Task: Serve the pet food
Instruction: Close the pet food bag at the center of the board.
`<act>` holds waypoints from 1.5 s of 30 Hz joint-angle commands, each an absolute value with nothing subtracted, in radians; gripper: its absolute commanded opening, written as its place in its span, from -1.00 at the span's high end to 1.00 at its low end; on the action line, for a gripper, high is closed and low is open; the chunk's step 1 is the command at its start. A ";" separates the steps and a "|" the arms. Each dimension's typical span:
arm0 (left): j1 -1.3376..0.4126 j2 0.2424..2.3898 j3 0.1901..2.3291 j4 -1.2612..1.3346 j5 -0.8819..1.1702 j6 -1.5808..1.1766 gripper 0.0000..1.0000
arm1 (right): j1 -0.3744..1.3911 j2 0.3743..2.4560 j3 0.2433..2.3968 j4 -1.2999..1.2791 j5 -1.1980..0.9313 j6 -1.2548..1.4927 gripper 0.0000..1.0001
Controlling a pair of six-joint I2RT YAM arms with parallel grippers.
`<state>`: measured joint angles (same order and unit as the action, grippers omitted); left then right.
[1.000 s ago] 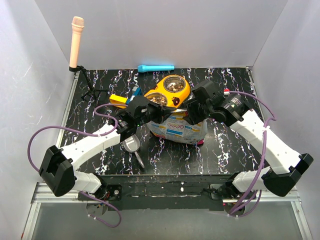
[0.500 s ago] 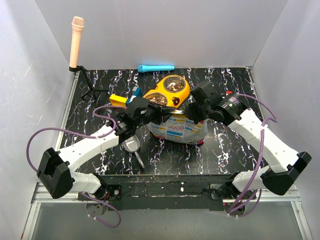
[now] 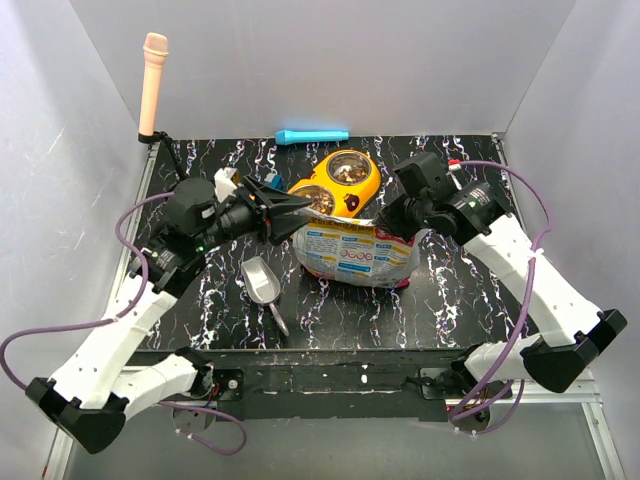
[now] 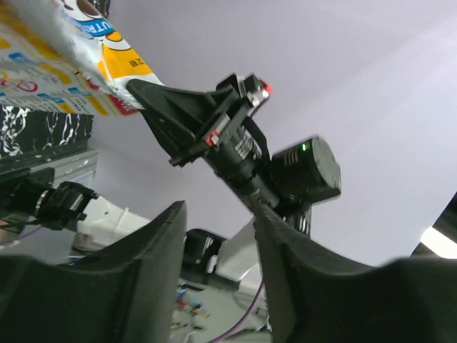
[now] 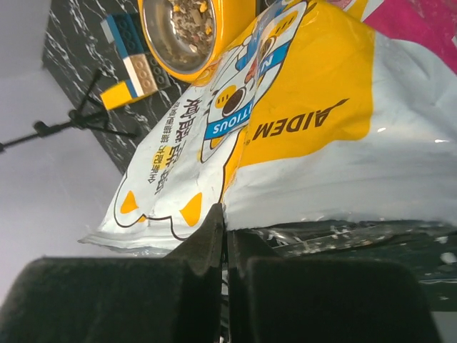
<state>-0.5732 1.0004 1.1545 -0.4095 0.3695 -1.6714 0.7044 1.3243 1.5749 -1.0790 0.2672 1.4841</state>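
The right end effector (image 5: 225,218) is pressed together on the bag (image 3: 355,252), pinching a thin fold of its top edge and holding that edge up off the desk (image 3: 450,290). The left end effector (image 4: 218,221) is spread with nothing between its fingers. It hangs just left of the bag, tips pointing toward it, apart from the foil.

The pet food (image 3: 348,168) that can be seen lies in the yellow bowl (image 3: 368,185), which stands just behind the bag; both of its cups show a brown layer of kibble. Whether more is inside the bag cannot be told, as its mouth is not in view. A scoop (image 3: 260,280) lies on the desk to the left of the bag, near the left arm and untouched.

This looks like the bag-handling step: one side of the mouth is gripped and the other side is free. With food already in both cups, serving seems at least partly done, though how full the cups should be is unclear.

Next, the left end effector probably needs either the free side of the bag mouth or the scoop handle. The scoop lies flat, so it calls for a low approach from above. Meanwhile the right should keep its thin pinch steady so the foil does not slip out.
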 commanded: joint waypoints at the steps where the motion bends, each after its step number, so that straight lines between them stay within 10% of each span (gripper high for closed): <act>1: -0.486 1.070 1.271 -0.394 0.630 -1.475 0.27 | 0.646 1.273 1.721 -1.077 0.299 1.229 0.97; 8: -0.687 1.561 2.132 -1.115 0.476 -0.516 0.01 | 0.520 1.319 1.807 -1.146 0.048 1.057 0.97; 22: -0.982 1.634 1.968 -1.045 0.163 -0.117 -0.40 | 0.388 1.370 1.865 -1.198 -0.216 0.942 0.97; 37: -1.075 1.727 1.950 -0.939 -0.055 0.034 -0.16 | 0.383 1.433 1.954 -1.313 -0.209 1.020 0.97; 45: -1.089 1.772 1.931 -0.868 -0.155 0.089 0.34 | 0.383 1.440 1.980 -1.354 -0.176 1.083 0.97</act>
<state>-1.0840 1.7485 1.9373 -0.9211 -0.0772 0.0338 0.3862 1.4879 1.8481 -1.4109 -0.1177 1.0260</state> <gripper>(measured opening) 0.413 0.031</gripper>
